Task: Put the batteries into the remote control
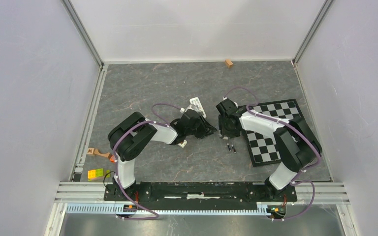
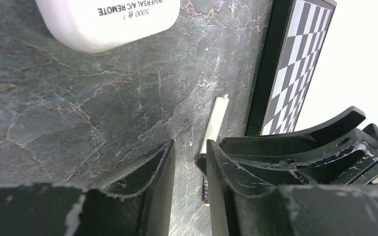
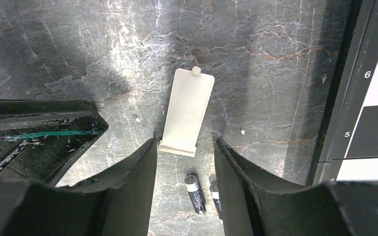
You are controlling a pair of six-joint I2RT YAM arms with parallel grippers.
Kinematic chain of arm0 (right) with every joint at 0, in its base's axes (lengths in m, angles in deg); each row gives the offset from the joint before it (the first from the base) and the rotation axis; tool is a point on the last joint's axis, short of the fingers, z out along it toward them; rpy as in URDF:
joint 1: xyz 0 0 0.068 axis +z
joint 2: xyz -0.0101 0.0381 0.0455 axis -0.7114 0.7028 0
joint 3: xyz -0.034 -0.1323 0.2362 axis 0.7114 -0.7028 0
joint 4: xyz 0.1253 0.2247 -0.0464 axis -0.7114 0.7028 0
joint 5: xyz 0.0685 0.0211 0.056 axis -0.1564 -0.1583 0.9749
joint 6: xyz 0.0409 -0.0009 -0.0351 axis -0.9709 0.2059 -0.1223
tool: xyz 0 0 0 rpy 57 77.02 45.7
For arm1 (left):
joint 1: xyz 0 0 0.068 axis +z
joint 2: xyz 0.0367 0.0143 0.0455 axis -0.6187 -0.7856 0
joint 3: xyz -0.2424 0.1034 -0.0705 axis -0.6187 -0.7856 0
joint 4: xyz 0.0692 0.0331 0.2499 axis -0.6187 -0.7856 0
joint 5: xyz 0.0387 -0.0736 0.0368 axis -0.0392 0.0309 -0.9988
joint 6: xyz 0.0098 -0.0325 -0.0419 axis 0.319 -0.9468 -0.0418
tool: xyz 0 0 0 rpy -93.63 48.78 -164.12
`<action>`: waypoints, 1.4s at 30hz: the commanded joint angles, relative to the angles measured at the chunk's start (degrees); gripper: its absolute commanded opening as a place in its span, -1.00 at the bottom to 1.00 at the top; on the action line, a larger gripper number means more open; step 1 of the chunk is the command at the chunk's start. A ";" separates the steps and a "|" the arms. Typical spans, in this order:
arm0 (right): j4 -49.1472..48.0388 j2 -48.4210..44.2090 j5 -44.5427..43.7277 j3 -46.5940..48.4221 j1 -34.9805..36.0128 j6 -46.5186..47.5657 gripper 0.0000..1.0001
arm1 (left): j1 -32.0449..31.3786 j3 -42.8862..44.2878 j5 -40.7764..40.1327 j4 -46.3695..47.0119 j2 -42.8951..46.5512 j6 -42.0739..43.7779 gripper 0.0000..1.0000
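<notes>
Two dark batteries (image 1: 231, 147) lie side by side on the grey table; in the right wrist view (image 3: 195, 192) they sit between and just below my right gripper's fingers. One battery (image 2: 206, 189) shows by the left gripper's right finger. A white battery cover (image 3: 187, 113) lies flat just beyond them and also shows in the left wrist view (image 2: 215, 123). My left gripper (image 1: 210, 130) (image 2: 189, 145) is mostly shut and empty. My right gripper (image 1: 226, 132) (image 3: 184, 142) is open and empty, low over the batteries. The long slim remote with coloured buttons is mostly hidden by my left arm.
A short white remote printed "UNIVERSAL A/C REMOTE" (image 1: 197, 105) (image 2: 108, 19) lies behind the left gripper. A checkerboard plate (image 1: 270, 130) (image 3: 369, 98) lies right of the batteries. A small wooden block (image 1: 229, 63) is at the back wall; coloured blocks (image 1: 95, 173) are at the left front.
</notes>
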 commanded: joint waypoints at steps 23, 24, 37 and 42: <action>2.27 2.58 -2.31 -2.75 1.11 0.30 -0.26 | -0.06 -1.40 -2.95 -3.98 0.85 3.57 -0.24; 2.33 2.62 -2.43 -2.58 1.09 0.75 -0.24 | -0.06 -1.40 -2.86 -3.94 0.86 3.52 -0.24; 3.75 4.32 -1.49 -1.82 1.17 4.69 -0.05 | -0.06 -1.07 -2.86 -3.80 0.56 3.59 -0.24; 4.64 4.77 -0.65 -1.68 1.17 5.47 -0.14 | -0.06 -1.04 -2.91 -3.80 0.48 3.55 -0.23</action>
